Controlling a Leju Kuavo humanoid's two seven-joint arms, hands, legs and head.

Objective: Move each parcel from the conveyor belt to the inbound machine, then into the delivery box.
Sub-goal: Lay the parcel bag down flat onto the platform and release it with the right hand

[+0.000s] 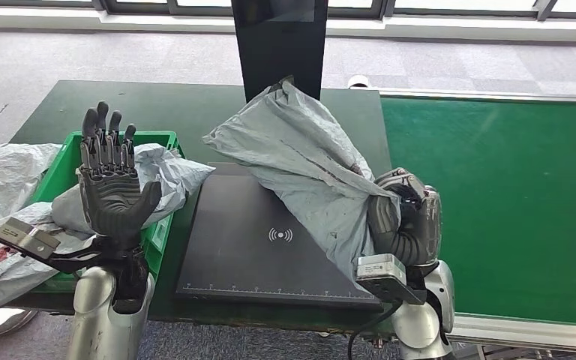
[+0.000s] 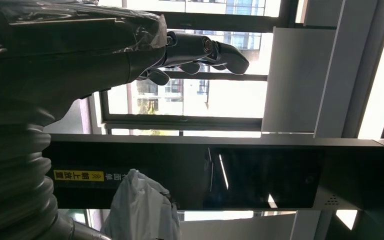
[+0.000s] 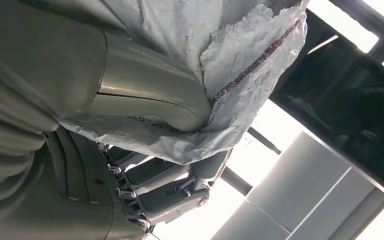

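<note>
Over the inbound machine [image 1: 255, 240], the right hand [image 1: 405, 221] holds a grey parcel [image 1: 307, 161]; left hand [image 1: 112, 191] spread empty; green delivery box [image 1: 161, 139] beside already holds one.

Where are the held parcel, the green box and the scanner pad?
parcel [image 1: 300, 154], head view, middle of the grey bag.
green box [image 1: 159, 139], head view, far rim.
scanner pad [image 1: 247, 255], head view, bare black top near the wave symbol.
</note>
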